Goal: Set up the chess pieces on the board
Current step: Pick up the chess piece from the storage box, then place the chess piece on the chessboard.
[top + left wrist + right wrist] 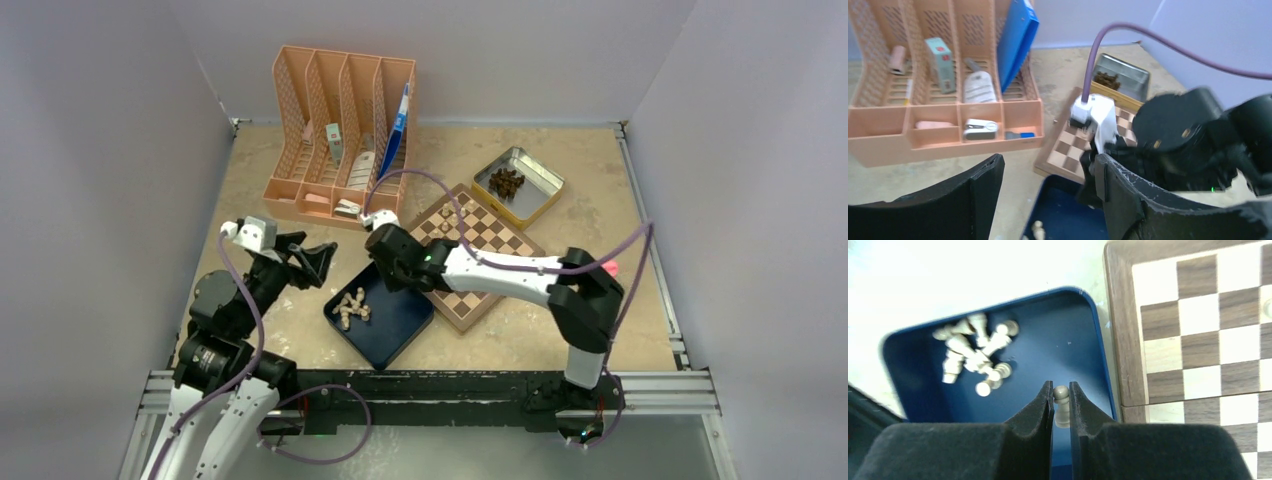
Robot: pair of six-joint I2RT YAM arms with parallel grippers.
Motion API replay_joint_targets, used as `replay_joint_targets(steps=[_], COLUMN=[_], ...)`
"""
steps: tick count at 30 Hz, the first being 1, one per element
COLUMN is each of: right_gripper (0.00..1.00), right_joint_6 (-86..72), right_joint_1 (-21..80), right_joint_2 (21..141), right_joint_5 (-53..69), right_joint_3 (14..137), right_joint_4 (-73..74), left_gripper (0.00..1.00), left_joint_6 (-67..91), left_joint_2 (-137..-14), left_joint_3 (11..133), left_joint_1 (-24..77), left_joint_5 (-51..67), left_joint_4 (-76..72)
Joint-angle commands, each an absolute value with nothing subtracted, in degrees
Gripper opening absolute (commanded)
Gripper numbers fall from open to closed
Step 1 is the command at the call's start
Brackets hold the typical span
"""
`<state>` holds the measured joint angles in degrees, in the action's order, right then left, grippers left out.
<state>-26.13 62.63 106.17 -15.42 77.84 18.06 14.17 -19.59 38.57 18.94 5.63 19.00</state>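
My right gripper (1061, 390) is shut on a pale beige pawn (1061, 407) and holds it over the right part of the dark blue tray (1083, 335), beside the chessboard (1198, 330). Several pale chess pieces (975, 352) lie in a heap at the tray's left; they also show in the top view (351, 306). In the top view the right gripper (385, 262) is above the tray (395, 325), at the board's (480, 250) left corner, and a few pale pieces stand farther back on the board. My left gripper (318, 262) is open and empty, left of the tray.
A peach desk organiser (340, 135) with small items and a blue folder stands at the back left. A metal tin (518, 186) holding dark chess pieces sits behind the board at the right. The right arm (520, 275) reaches across the board.
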Motion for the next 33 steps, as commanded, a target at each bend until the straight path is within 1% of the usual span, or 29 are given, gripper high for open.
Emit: replay_joint_targets(steps=[1, 3, 8, 12, 17, 24, 33], right_gripper=[0.11, 0.11, 0.11, 0.11, 0.11, 0.11, 0.12], right_joint_6=[-29.82, -31.60, -37.30, -41.44, -44.81, -48.56, -49.43], right_joint_1=[60.74, 59.82, 58.33, 58.05, 58.01, 58.01, 58.01], right_joint_2=[97.23, 94.10, 86.57, 81.45, 78.17, 75.98, 74.62], right_joint_5=[-12.66, -10.03, -1.37, 2.60, 4.90, 8.25, 8.97], right_joint_3=[76.22, 74.78, 70.52, 66.66, 66.02, 63.24, 60.47], right_joint_4=[10.99, 7.72, -2.64, -11.75, -16.88, -22.95, -25.36], left_gripper=[0.64, 0.63, 0.63, 0.63, 0.60, 0.57, 0.56], left_joint_6=[25.70, 28.94, 34.38, 38.71, 43.28, 49.17, 50.92], left_joint_2=[-19.91, -20.22, -23.08, -25.16, -28.25, -30.50, -29.46], left_joint_3=[40.89, 40.26, 38.47, 35.21, 32.27, 31.48, 30.93], left_joint_1=[19.07, 19.07, 19.07, 19.07, 19.07, 19.07, 19.07], left_joint_5=[12.19, 13.81, 20.04, 26.00, 31.34, 38.22, 38.23], left_joint_4=[19.13, 18.66, 16.81, 10.03, 2.57, -7.02, -8.95])
